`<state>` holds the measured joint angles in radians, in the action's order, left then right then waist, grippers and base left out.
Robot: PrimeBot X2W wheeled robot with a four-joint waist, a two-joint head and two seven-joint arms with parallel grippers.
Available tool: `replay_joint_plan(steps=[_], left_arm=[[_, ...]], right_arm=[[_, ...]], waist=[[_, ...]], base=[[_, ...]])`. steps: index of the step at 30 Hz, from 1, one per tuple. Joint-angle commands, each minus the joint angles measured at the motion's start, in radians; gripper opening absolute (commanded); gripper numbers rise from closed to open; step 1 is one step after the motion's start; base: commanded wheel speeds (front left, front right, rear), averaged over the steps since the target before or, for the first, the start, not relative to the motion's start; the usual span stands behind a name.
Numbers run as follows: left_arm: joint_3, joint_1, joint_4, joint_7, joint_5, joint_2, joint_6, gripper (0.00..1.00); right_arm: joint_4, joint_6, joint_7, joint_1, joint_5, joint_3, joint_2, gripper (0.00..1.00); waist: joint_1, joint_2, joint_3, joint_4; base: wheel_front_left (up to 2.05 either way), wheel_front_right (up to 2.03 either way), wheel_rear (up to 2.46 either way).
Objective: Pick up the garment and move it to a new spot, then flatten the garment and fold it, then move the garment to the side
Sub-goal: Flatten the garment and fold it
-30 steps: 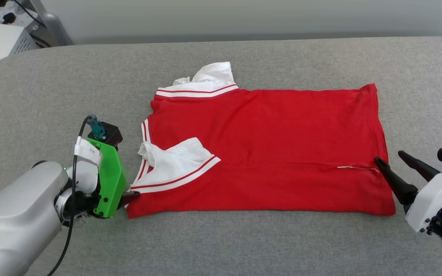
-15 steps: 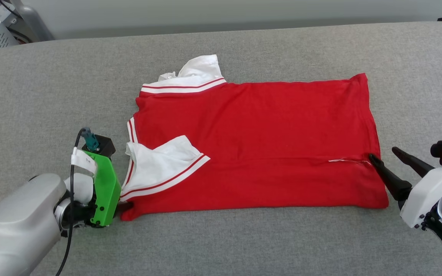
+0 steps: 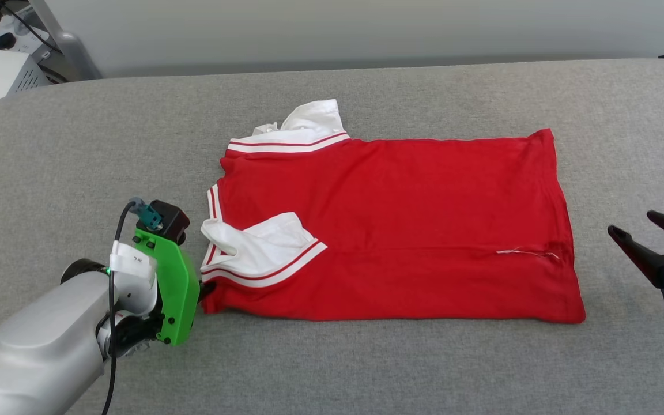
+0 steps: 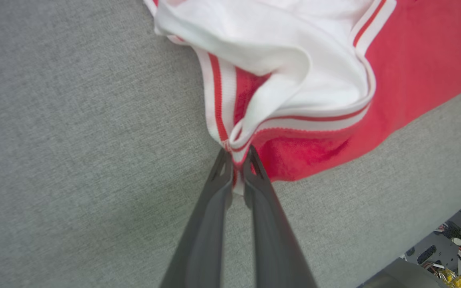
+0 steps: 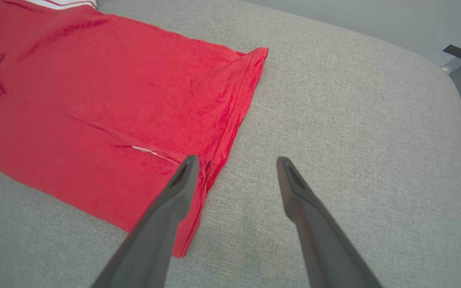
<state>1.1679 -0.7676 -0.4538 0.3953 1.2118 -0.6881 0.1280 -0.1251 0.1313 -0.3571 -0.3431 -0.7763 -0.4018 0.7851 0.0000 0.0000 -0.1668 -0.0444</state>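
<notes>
Head view: I see the garment [image 3: 401, 230] flat on the grey worktop [image 3: 366, 369], red side up, lying between my two tools. My left tool [image 3: 205, 291] is at its corner, just beside the folded-over white sleeve [image 3: 260, 245]. The tips are mostly hidden behind the green housing [image 3: 173, 288]. My right tool [image 3: 632, 223] sits off the opposite end, apart from the cloth, jaws spread wide and holding nothing.

Left wrist view: jaws are pinched almost together on the striped trim [image 4: 218, 108] at the garment's corner. Fabric is caught between the tips, and the sleeve is bunched just ahead of them.

Right wrist view: fingers are wide apart and empty. One finger overlaps the hem [image 5: 234, 120] here, but I can't tell if it touches. A loose white thread [image 5: 150, 152] lies just beside that tip.
</notes>
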Motion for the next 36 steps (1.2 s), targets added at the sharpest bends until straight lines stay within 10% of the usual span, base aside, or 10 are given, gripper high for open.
replay_joint_plan(steps=[1, 11, 27, 28, 29, 36], left_arm=[[0.005, -0.012, 0.014, -0.015, -0.016, -0.011, 0.003, 0.0], [0.026, -0.045, 0.058, -0.052, -0.049, -0.023, 0.003, 0.0], [0.036, -0.064, 0.038, -0.085, -0.058, -0.015, 0.003, 0.0], [0.038, -0.061, 0.035, -0.088, -0.056, -0.013, 0.003, 0.0], [0.039, -0.056, 0.031, -0.091, -0.054, -0.012, 0.003, 0.0], [0.045, 0.004, 0.017, -0.132, -0.017, -0.021, 0.003, 0.0]], right_arm=[[0.009, -0.001, -0.058, -0.017, -0.016, -0.006, 0.011, 1.0], [-0.021, -0.001, -0.333, -0.04, -0.058, -0.049, -0.014, 1.0], [-0.326, -0.001, -0.281, -0.037, -0.022, -0.171, -0.179, 1.0], [-0.332, -0.001, -0.273, -0.035, -0.029, -0.178, -0.182, 0.85], [-0.338, -0.001, -0.253, -0.035, -0.039, -0.18, -0.186, 0.06], [-0.322, -0.001, -0.125, -0.048, -0.072, -0.178, -0.155, 0.0]], waist=[[0.0, 0.0, 0.004, 0.005], [0.0, 0.0, -0.022, 0.028], [0.0, 0.0, -0.084, 0.058], [0.0, 0.0, -0.084, 0.058], [0.0, 0.0, -0.083, 0.056], [0.0, 0.0, -0.025, 0.04]], base=[[0.0, 0.0, 0.0], [0.0, 0.0, 0.0], [0.0, 0.0, 0.0], [0.0, 0.0, 0.0], [0.0, 0.0, 0.0], [0.0, 0.0, 0.0]])
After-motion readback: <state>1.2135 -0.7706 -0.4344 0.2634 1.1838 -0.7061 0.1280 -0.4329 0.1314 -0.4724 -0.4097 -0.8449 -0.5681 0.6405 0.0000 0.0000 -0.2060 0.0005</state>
